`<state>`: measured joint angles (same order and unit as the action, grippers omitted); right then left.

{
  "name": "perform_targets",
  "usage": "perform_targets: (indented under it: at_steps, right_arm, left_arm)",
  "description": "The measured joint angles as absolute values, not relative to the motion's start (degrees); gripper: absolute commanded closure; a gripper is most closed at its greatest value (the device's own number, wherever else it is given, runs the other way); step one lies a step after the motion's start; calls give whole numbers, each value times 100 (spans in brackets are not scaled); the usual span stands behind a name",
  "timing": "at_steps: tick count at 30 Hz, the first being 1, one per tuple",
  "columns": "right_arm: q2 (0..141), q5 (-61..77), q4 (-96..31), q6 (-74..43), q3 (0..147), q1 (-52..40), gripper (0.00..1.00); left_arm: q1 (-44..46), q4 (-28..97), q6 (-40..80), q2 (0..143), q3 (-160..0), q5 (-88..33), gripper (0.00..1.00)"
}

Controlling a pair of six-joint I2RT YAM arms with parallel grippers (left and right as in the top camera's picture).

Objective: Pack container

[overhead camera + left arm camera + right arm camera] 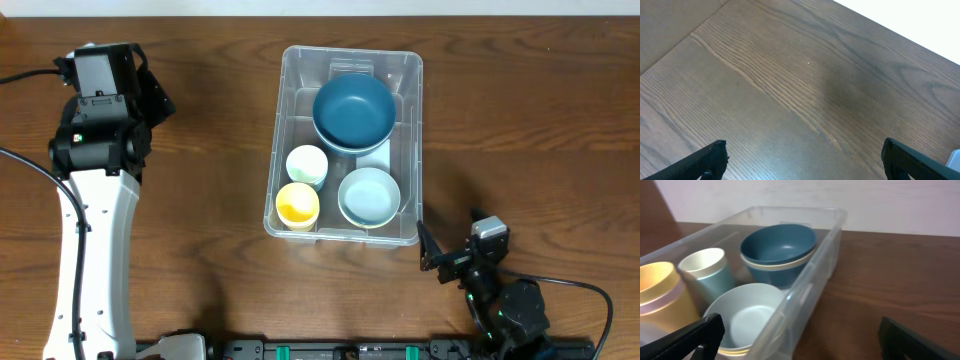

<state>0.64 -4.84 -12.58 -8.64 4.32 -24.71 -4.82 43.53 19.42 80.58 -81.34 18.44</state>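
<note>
The brown wooden desk [200,130] carries everything. The container [296,100], a large clear plastic bin with rounded corners, sits upright a little right of the desk's middle, nearer the far edge.

The left arm [95,220], white with a black head, lies well to the left of the bin. The smaller black right arm [500,300] crouches at the near edge, just off the bin's near right corner.

Inside the bin, a dark blue bowl [353,110] fills the far right part; it seems to be nested in a second bowl with a pale rim, though the overhead view hides most of that one. A light blue bowl [369,196] sits in the near right corner. A pale cup [307,165] stands left of it, with a yellow cup [297,205] just in front.

The left pincer [804,150] hangs over bare wood, fingers spread wide and empty. The right pincer [800,325] faces the bin's near corner, fingers equally wide apart, holding nothing.
</note>
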Motion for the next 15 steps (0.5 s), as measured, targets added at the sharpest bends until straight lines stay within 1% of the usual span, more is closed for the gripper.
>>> perform_targets:
  at_steps: [6, 15]
  right_arm:
    - [64, -952, -1251, -864, 432, -2425, 1]
    - [64, -1105, -1249, -862, 432, -2226, 1]
  left_arm:
    - [-482, 4353, 1942, 8058, -8134, 1844, 2]
    - [-482, 4353, 1944, 8058, -8134, 1844, 2]
